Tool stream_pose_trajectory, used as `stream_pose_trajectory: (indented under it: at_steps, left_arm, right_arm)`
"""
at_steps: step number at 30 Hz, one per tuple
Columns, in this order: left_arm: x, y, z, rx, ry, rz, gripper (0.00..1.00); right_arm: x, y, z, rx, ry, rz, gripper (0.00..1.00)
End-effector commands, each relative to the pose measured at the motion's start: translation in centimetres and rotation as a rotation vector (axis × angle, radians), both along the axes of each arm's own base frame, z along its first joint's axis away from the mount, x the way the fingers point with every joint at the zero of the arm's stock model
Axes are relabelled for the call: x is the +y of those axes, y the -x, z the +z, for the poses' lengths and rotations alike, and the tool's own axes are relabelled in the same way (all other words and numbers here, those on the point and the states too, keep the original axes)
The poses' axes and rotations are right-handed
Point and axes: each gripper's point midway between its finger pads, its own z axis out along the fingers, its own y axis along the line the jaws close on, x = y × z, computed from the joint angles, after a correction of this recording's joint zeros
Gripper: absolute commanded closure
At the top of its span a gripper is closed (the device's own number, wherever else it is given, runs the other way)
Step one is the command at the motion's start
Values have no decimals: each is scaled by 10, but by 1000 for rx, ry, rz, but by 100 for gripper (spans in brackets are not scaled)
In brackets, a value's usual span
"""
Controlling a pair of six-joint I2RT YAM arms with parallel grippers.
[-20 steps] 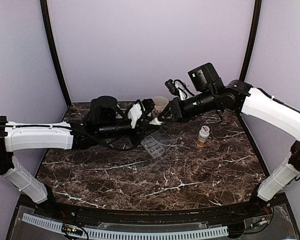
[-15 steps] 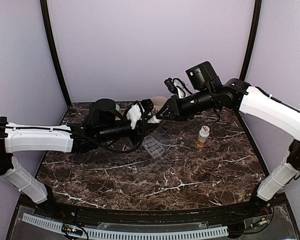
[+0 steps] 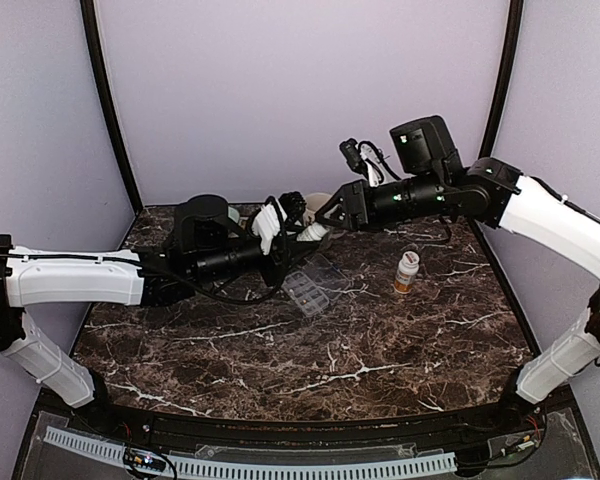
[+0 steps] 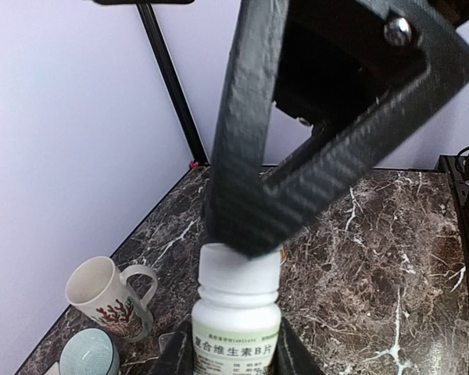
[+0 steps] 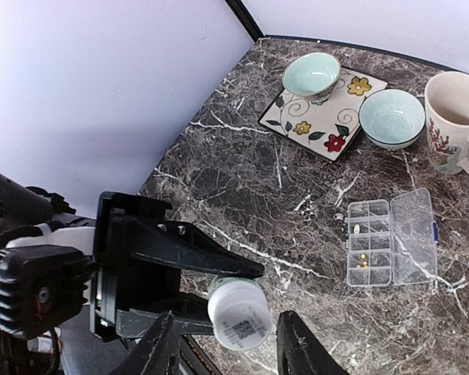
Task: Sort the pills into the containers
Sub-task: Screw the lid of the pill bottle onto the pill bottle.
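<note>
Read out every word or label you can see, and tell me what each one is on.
"复合维生素B片": label of the white bottle in the left end effector.
Smaller print under it: too small to read.
Code sticker on its cap, right wrist view: unreadable.
Amber bottle label: blurred.

1. Left wrist view: the bottom edge cuts off the white bottle (image 4: 236, 340) partway down its label, and a black finger (image 4: 246, 187) of the right gripper (image 5: 228, 328) hides the top of its cap.
2. You cannot identify the pills (image 5: 363, 260) in the organiser box (image 5: 413, 234); they are too small.
3. Right wrist view: the right edge crops the mug (image 5: 453, 117).
</note>
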Motion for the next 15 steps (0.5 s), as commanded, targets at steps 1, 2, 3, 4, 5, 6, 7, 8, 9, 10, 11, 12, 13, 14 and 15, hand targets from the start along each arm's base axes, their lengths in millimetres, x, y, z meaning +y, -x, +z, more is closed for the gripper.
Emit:
stream_pose_trajectory:
  at_steps: [1, 2, 3, 4, 5, 6, 7, 8, 9, 10, 11, 12, 13, 14, 15]
  left_arm:
    - [3, 4, 27, 35, 61, -40, 100]
    - [4, 3, 26, 47, 61, -46, 100]
    - [5, 2, 26, 61, 62, -51, 100]
    - [5, 1, 27, 76, 67, -59, 100]
    - [6, 1, 28, 94, 74, -75, 100]
    - [8, -1, 29, 114, 81, -88, 100]
    - [9, -1, 30, 139, 89, -110, 100]
    - [10, -1, 31, 171, 97, -134, 100]
    - [10, -1, 32, 195, 100, -163, 100]
    - [10, 1, 33, 219, 102, -199, 100]
    - [10, 3, 34, 243, 102, -241, 100]
    - [9, 8, 35, 269, 101, -293, 100]
    - [8, 13, 33, 306, 91, -344, 100]
    - [8, 17, 33, 341, 84, -393, 100]
    - [6, 23, 34, 375, 76, -455, 100]
  right_arm:
    - [-7, 3, 33, -137, -68, 6, 54]
    - [-9, 4, 36, -153, -69, 10, 52]
    - [-10, 5, 37, -165, -70, 13, 50]
    - [-11, 6, 39, -177, -69, 19, 50]
    - [-13, 6, 39, -192, -61, 25, 49]
    - [-14, 7, 38, -206, -53, 33, 49]
    - [-15, 7, 38, -221, -41, 39, 49]
    - [-17, 7, 37, -238, -26, 44, 49]
    - [-18, 8, 35, -254, -13, 55, 49]
    - [-20, 9, 34, -275, -3, 68, 49]
    - [-20, 11, 32, -292, 6, 82, 49]
    - [-21, 12, 31, -309, 15, 94, 50]
    - [-22, 13, 30, -325, 26, 105, 50]
    - [-22, 13, 28, -337, 35, 116, 50]
    - [-23, 14, 26, -349, 44, 126, 50]
